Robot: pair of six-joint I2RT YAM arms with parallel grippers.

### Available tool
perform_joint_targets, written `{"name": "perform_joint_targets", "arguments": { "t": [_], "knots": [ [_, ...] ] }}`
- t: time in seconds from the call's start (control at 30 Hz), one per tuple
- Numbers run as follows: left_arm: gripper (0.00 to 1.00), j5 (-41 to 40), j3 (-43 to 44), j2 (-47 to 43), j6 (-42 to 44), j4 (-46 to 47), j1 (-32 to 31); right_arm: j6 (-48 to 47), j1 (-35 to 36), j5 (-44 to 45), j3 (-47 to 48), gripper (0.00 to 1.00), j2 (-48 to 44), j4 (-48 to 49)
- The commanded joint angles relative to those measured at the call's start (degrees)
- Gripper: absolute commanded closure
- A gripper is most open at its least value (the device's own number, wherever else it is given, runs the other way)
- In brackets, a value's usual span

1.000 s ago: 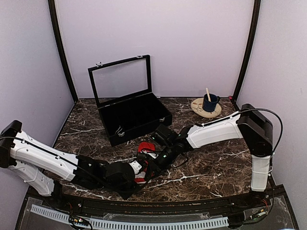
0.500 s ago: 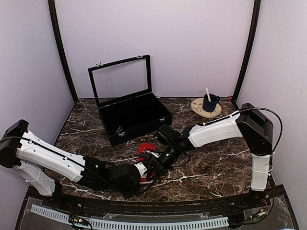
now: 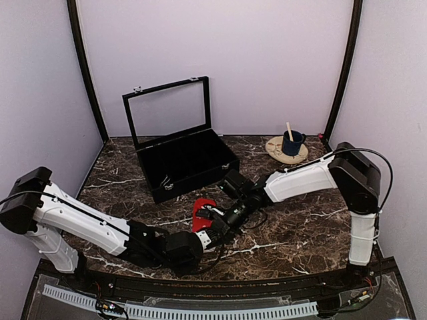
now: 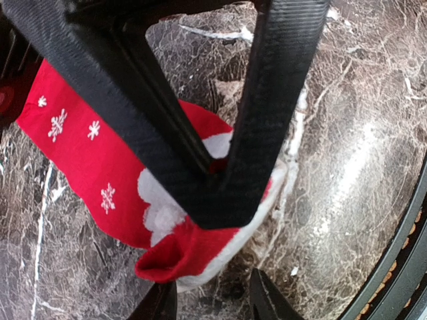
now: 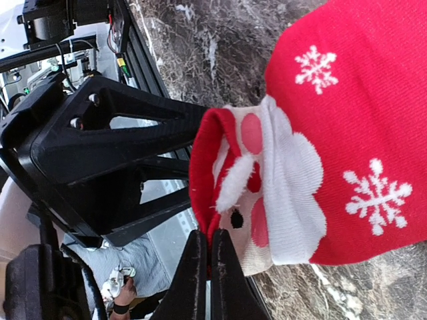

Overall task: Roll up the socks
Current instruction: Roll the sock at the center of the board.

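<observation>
The right gripper (image 5: 208, 253) has its jaws pressed together on the folded red edge of the socks (image 5: 360, 107), next to the white band. The left gripper (image 4: 212, 299) has its jaws apart, just at this same end of the fabric; whether they touch it I cannot tell. The socks lie on the dark marble table (image 3: 300, 227), near the open black case (image 3: 180, 163).

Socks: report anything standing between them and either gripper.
Nothing visible does. The right gripper is shut on the white-trimmed end of the socks, and the left gripper stands open right at that same end.
</observation>
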Motion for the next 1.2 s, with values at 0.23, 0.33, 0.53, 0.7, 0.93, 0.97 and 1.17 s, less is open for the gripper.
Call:
{"name": "perform_joint_targets", "arguments": {
  "t": [0.23, 0.33, 0.53, 0.7, 0.93, 0.97, 1.17],
  "knots": [
    [0.6, -2.43, 2.56, 2.91, 6.77, 1.78, -0.24, 0.72, -0.96, -4.37, -0.5, 1.0, 0.74, 1.4],
    [0.62, -2.96, 2.97, 3.75, 7.37, 1.51, -0.24, 0.71, -1.06, -4.63, -0.63, 1.0, 0.87, 1.21],
    [0.66, -3.74, 3.15, 4.4, 7.9, 1.13, -0.24, 0.25, -1.15, -4.81, -0.85, 1.0, 1.14, 0.49],
    [0.74, -4.02, 3.46, 4.76, 8.66, 0.96, -0.24, -0.37, -1.15, -4.52, -1.02, 1.0, 1.23, -0.33],
    [0.92, -2.13, 3.63, 4.91, 9.35, 0.84, -0.24, -0.8, -1.34, -3.69, -1.37, 1.0, 1.41, -0.82],
    [0.94, -1.86, 3.56, 4.89, 9.4, 0.81, -0.24, -0.79, -1.41, -3.67, -1.38, 1.0, 1.42, -0.78],
    [1.0, 0.73, 3.33, 4.5, 10.04, 0.81, -0.24, -1.56, -1.57, -2.29, -1.25, 1.0, 1.63, -1.75]
  ]
}}
